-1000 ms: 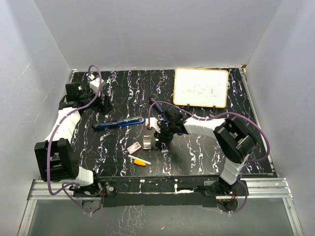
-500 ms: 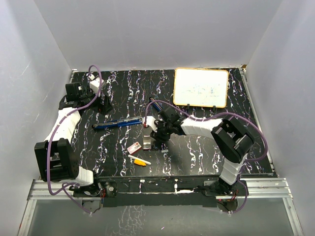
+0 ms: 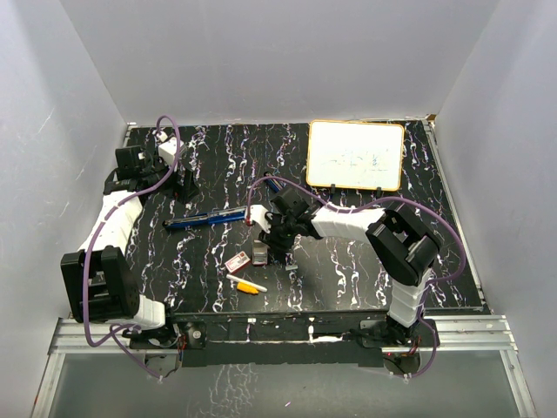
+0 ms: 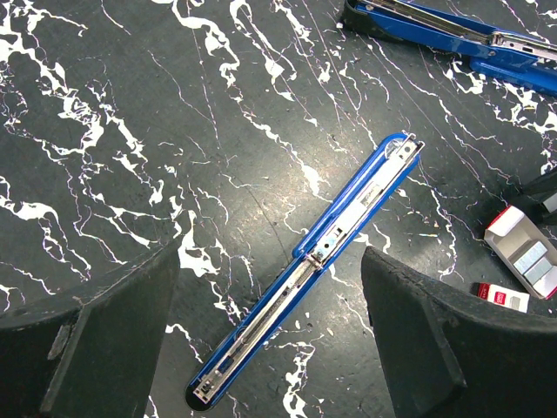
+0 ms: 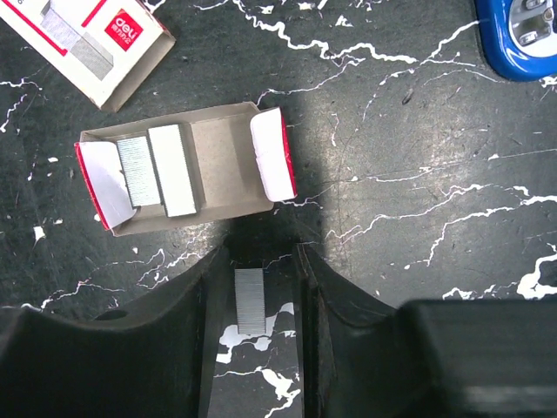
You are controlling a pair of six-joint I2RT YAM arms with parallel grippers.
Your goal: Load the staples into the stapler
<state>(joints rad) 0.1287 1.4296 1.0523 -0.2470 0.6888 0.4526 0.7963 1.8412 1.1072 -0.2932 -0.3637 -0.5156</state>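
Note:
The stapler [image 3: 209, 218] lies left of centre, opened flat, its blue magazine channel [image 4: 331, 252] bare under my left gripper [image 4: 270, 348]. That gripper [image 3: 178, 183] hangs open above it, touching nothing. The staples' cardboard tray [image 5: 178, 170] lies open with silvery strips [image 5: 170, 170] in its left half, and its red-and-white sleeve [image 5: 96, 39] is beside it. My right gripper [image 5: 259, 257] sits low just right of the tray [image 3: 259, 252]. It is open narrowly, straddling one loose staple strip [image 5: 250, 300] that lies close to the left finger [image 5: 174, 348], with bare table showing on the strip's other side.
A second blue stapler part [image 4: 452, 35] lies beyond the open stapler, its rounded end [image 5: 522, 35] right of the tray. A yellow-and-white marker [image 3: 246, 284] lies near the front edge. A yellow-framed whiteboard [image 3: 355, 155] is at the back right.
My right gripper has slid left toward the staple tray. The left arm and the stapler have not moved.

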